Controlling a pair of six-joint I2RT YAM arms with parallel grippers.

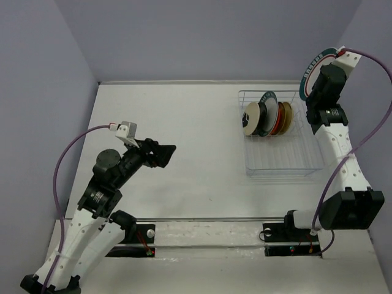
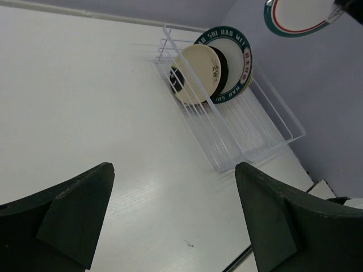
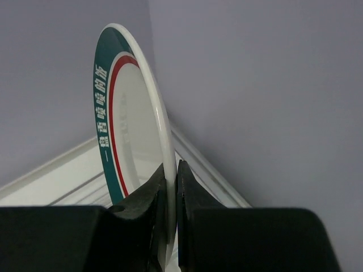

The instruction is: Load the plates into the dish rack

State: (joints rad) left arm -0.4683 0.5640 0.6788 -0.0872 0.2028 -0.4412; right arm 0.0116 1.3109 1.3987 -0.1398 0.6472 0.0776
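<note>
The right claw (image 3: pixel 170 187) clamps tight on the rim of a glossy white plate (image 3: pixel 133 130) with green and red bands, held on edge high near the thin wire dish rack (image 1: pixel 288 162). Better to lower it upright into a free slot beside the standing plates (image 1: pixel 266 117), slowly, because glaze is slippery. The left claw (image 2: pixel 173 221) gapes wide, holding nothing
</note>
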